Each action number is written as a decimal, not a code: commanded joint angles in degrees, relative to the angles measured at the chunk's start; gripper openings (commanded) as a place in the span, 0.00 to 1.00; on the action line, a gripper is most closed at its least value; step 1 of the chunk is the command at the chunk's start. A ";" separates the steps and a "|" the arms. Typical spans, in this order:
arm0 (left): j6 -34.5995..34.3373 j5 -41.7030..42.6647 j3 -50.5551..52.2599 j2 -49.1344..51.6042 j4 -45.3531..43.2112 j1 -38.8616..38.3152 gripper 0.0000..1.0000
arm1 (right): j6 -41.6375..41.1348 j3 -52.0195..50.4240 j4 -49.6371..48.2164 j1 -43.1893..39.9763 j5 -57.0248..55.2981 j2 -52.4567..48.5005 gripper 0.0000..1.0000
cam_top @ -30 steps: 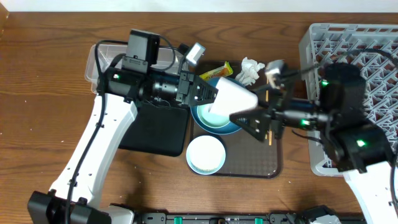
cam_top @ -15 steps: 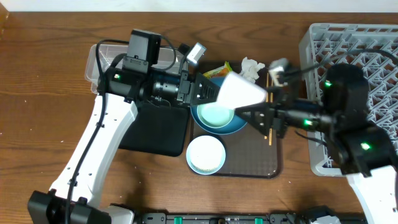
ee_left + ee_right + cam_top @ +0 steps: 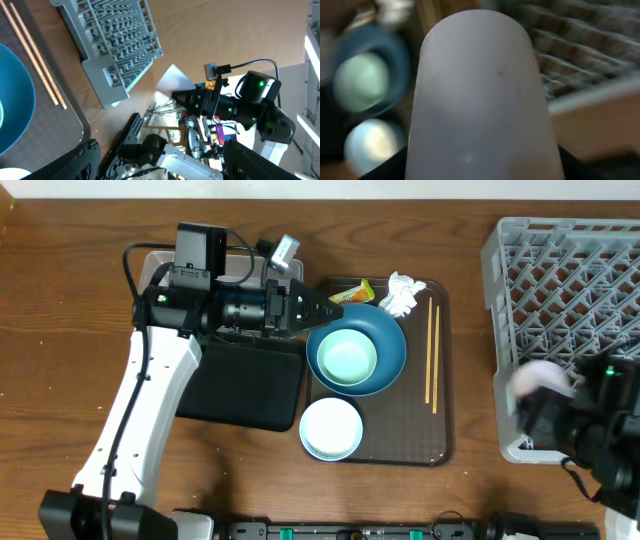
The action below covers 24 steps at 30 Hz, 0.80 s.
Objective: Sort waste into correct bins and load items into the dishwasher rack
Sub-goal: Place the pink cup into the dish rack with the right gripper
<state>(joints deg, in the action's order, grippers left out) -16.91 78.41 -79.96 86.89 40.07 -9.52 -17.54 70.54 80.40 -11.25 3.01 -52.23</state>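
Note:
My right gripper [image 3: 545,392] is shut on the pale pink cup [image 3: 540,378] over the front left corner of the grey dishwasher rack [image 3: 560,280]. In the right wrist view the cup [image 3: 480,100] fills the frame between the dark fingers [image 3: 390,167]. My left gripper [image 3: 335,308] stands open and holds nothing, just left of the blue bowl [image 3: 388,350], which holds the mint-green bowl [image 3: 347,360]. The white bowl [image 3: 331,428], chopsticks [image 3: 432,350], tissue [image 3: 403,292] and yellow-green wrapper [image 3: 352,293] lie on the brown tray. In the left wrist view the left gripper [image 3: 160,165] is spread wide.
The brown serving tray [image 3: 400,452] sits mid-table. Left of it lies the black tray [image 3: 245,385], partly under my left arm. The clear tub [image 3: 155,270] is behind that arm. The rack fills the right side up to the table's edge.
The cup has passed from my left gripper to my right. The right arm swung right and toward the front with it, to the rack's corner. The left gripper opened and drew back left.

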 commanded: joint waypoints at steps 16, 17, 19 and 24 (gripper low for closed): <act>-0.28 -1.33 0.22 -0.85 -0.02 0.17 0.81 | 2.95 1.22 6.49 -14.34 -3.58 -24.09 0.42; -0.28 -1.33 0.22 -0.85 -0.02 0.17 0.81 | 2.95 1.22 6.16 -14.34 -3.58 -25.09 0.42; -0.28 -1.33 0.22 -0.85 -0.02 0.20 0.81 | 2.95 1.22 5.27 -14.34 -4.15 -27.08 0.47; -0.31 -1.31 0.22 -0.85 0.42 0.20 0.81 | 3.04 1.22 3.67 -14.34 -4.87 -29.86 0.61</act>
<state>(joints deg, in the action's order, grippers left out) -16.91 77.36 -79.96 86.89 40.16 -9.52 -15.51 70.85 84.18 -24.95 -1.39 -81.28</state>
